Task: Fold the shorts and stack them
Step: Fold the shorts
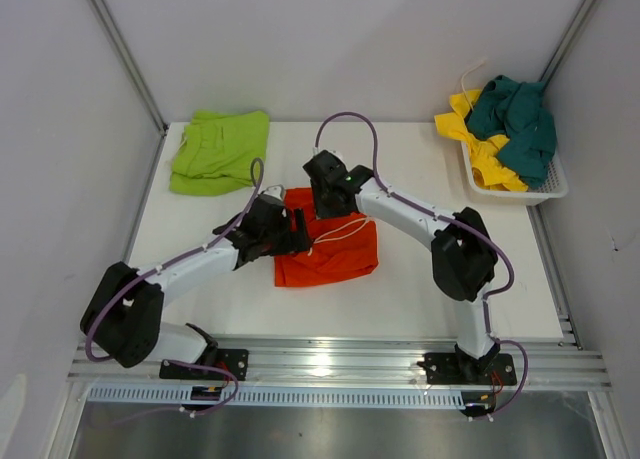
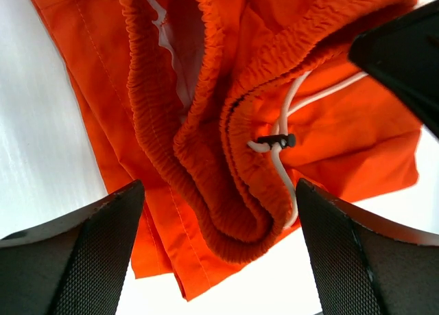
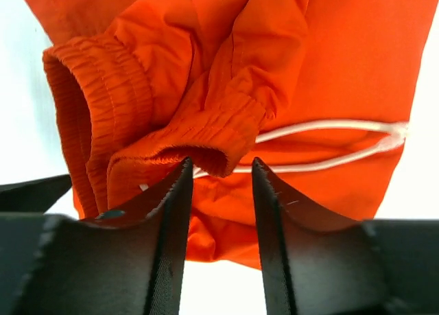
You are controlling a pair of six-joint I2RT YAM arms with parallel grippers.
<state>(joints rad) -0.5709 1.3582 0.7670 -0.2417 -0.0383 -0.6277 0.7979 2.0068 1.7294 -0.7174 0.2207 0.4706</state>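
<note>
1. We see the orange shorts [image 1: 328,247] bunched on the table [image 1: 430,299], between both arms.
2. The left gripper [image 2: 218,191] is wide apart over the waistband [image 2: 206,157].
3. The right gripper [image 3: 221,165] is narrowly apart at a waistband fold (drawstring [image 3: 329,126] just beside); we cannot tell if it pinches.

The top view looks down from above and behind the arm bases, far enough off to take in the whole tabletop [image 1: 420,299], with the orange shorts [image 1: 335,261] near its middle. Each wrist view hangs close over those shorts, looking past the left end effector [image 2: 219,188] or the right end effector [image 3: 221,164]. All three views share the shorts' white drawstring [image 1: 342,233].
</note>
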